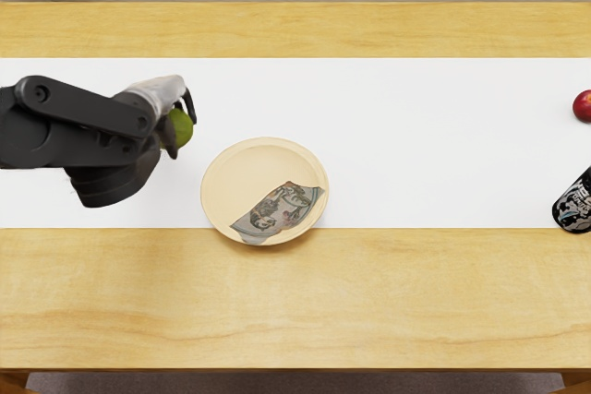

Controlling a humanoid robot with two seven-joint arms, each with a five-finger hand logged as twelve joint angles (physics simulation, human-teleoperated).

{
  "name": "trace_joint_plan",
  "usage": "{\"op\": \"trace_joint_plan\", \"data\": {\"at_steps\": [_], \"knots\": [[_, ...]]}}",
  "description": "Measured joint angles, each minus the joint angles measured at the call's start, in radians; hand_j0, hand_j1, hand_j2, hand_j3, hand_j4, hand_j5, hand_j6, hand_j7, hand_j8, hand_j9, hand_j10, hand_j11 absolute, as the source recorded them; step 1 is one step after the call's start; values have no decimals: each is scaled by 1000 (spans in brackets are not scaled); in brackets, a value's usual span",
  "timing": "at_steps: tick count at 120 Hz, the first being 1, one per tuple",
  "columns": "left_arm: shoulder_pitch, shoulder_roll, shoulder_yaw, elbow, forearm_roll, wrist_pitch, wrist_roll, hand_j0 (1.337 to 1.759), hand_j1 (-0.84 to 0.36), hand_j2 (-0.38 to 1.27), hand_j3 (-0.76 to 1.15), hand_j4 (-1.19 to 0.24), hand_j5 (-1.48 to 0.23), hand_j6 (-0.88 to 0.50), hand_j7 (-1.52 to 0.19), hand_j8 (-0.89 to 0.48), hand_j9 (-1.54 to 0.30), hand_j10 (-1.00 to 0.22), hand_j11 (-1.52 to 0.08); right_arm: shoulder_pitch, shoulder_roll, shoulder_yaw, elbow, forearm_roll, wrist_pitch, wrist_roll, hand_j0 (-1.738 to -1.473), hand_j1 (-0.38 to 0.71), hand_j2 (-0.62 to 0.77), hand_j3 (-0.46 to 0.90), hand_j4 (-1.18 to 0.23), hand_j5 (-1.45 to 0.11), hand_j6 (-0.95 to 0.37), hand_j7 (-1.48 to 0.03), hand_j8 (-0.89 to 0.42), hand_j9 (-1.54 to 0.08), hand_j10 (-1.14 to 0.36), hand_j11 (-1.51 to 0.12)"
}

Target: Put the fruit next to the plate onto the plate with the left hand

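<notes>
So, nearest on the counter (295, 302) sits the tan plate (224, 182) with a printed packet (277, 209) in it. Behind-left of it, the left robot hand (159, 99) has its fingers wrapped around the green fruit (181, 127), near the rim, not over it.

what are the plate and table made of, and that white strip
Plate: matte ceramic or plastic, going by the flat cream colour and dull raised rim. Table: wood, lightly finished, with brown grain streaks. White strip: plain and matte, perhaps cloth or paper; it shows no texture to settle it.
</notes>
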Motion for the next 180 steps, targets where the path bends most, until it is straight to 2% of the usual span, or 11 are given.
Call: {"op": "trace_joint_plan", "data": {"at_steps": [12, 23, 62, 71, 86, 104, 114, 138, 150, 168, 180], "knots": [[-1, -33, -21, -11, 34, 0, -3, 1654, -287, 438, 0, -666, -948, -379, -921, -404, -942, -615, -942, 0, 0, 0, 0, 0, 0, 0, -1658, -310, -7, 0, -33, -43, -33, -43, -33, -43, -33, -43], [0, -57, -39, -17, 81, 0, -5, 1654, -265, 353, 0, -671, -949, -384, -921, -414, -941, -623, -941, 0, 0, 0, 0, 0, 0, 0, -1658, -310, -7, 0, -33, -43, -33, -43, -33, -43, -33, -43], [51, -137, -90, -25, 247, -7, -9, 1655, -290, 445, 0, -652, -975, -372, -930, -400, -943, -613, -940, 0, 0, 0, 0, 0, 0, 0, -1658, -310, -7, 0, -33, -43, -33, -43, -33, -43, -33, -43], [69, -155, -97, -24, 269, -6, -9, 1654, -270, 360, 0, -663, -973, -377, -931, -408, -944, -619, -940, 0, 0, 0, 0, 0, 0, 0, -1658, -310, -7, 0, -33, -43, -33, -43, -33, -43, -33, -43], [94, -182, -110, -21, 295, -6, -10, 1654, -273, 402, 0, -666, -974, -380, -940, -404, -950, -626, -944, 0, 0, 0, 0, 0, 0, 0, -1658, -310, -7, 0, -33, -43, -33, -43, -33, -43, -33, -43], [100, -189, -115, -18, 312, -3, -10, 1653, -199, 274, 0, -705, -938, -430, -923, -441, -938, -665, -933, 0, 0, 0, 0, 0, 0, 0, -1658, -310, -7, 0, -33, -43, -33, -43, -33, -43, -33, -43], [100, -190, -116, -17, 314, -2, -10, 1654, -182, 241, 0, -637, -840, -463, -830, -481, -843, -622, -839, 0, 0, 0, 0, 0, 0, 0, -1658, -310, -7, 0, -33, -43, -33, -43, -33, -43, -33, -43], [100, -188, -120, -12, 310, -2, -10, 1657, -55, 125, 0, -410, -538, -346, -534, -352, -539, -405, -537, 0, 0, 0, 0, 0, 0, 0, -1658, -310, -7, 0, -33, -43, -33, -43, -33, -43, -33, -43], [102, -137, -135, -16, 308, -2, -11, 1657, -16, 97, 0, -350, -457, -311, -455, -314, -458, -346, -457, 0, 0, 0, 0, 0, 0, 0, -1658, -310, -7, 0, -33, -43, -33, -43, -33, -43, -33, -43], [105, 56, -219, -43, 307, -45, -13, 1658, 15, 73, 0, -300, -391, -282, -390, -283, -392, -299, -391, 0, 0, 0, 0, 0, 0, 0, -1658, -310, -7, 0, -33, -43, -33, -43, -33, -43, -33, -43], [201, 170, -340, -55, 307, -163, -13, 1658, 27, 65, 0, -283, -368, -271, -367, -272, -368, -282, -368, 0, 0, 0, 0, 0, 0, 0, -1658, -310, -7, 0, -33, -43, -33, -43, -33, -43, -33, -43]]}}
